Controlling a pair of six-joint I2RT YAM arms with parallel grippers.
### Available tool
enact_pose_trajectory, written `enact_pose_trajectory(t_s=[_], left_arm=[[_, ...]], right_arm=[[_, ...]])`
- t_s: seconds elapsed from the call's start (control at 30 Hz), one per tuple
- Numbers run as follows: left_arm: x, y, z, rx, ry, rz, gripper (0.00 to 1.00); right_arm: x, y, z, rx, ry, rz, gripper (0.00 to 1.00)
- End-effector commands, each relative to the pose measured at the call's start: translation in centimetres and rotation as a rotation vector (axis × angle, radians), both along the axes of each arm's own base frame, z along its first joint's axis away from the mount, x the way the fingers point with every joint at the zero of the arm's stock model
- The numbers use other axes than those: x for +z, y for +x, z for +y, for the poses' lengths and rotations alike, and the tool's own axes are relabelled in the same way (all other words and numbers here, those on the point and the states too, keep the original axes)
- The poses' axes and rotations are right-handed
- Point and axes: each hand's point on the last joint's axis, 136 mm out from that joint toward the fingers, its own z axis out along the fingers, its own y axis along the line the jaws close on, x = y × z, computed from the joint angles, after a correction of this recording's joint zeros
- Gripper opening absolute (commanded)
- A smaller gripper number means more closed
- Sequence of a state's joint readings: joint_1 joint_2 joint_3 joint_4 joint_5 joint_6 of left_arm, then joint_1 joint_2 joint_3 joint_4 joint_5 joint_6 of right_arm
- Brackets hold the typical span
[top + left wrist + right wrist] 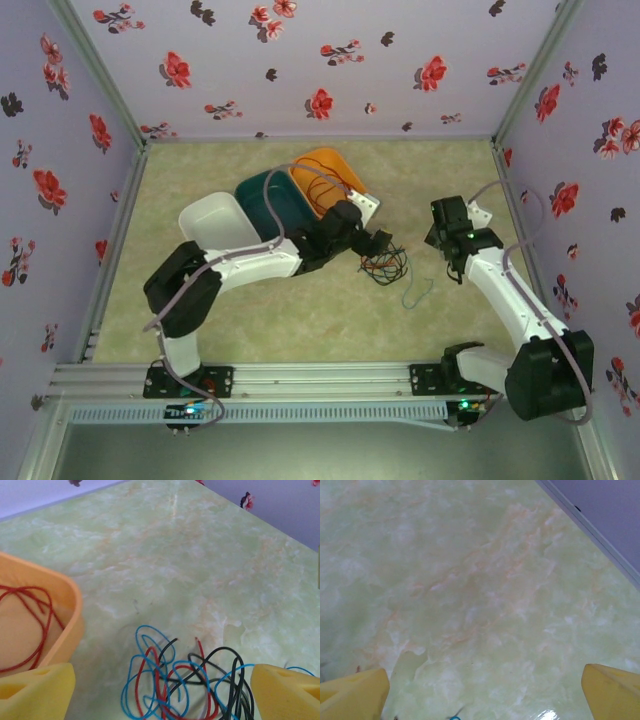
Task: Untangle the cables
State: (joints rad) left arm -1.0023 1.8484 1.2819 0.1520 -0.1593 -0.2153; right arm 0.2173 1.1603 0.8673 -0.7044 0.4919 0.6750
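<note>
Where overhead view merges cables (383, 262), left wrist separates blue, red, black.

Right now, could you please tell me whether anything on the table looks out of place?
Only the tangle of red, black and blue cables, heaped on the table beside the orange bin; one red cable already lies inside that bin.

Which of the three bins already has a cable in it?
The orange bin, farthest right: a red cable loops inside it. The white bin and teal bin look empty from above.
</note>
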Motion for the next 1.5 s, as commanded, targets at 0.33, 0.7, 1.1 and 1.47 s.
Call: enact_pose_trajectory(t_s=[0.33,0.7,1.1,1.47], left_arm=[[-5.2,-0.6,-5.2,-0.132,0.118,0.035,0.75],[-7.8,-3.2,-4.6,-0.177,0.126,0.129,0.2],[-8.8,-5.8,-0.4,-0.151,0.118,0.176,0.04],[-8.4,-6.1,4.3,-0.001,-0.01,0.229,0.25]], right_arm=[[-1.2,-1.2,-2.1,-0.154,0.08,-0.004,0.99],[-0.6,-1.1,-1.5,-0.102,0.11,-0.034,0.99],[-0.2,0.0,3.9,0.146,0.331,-0.099,0.99],[-0.9,0.0,12.4,0.414,0.467,-0.002,0.77]])
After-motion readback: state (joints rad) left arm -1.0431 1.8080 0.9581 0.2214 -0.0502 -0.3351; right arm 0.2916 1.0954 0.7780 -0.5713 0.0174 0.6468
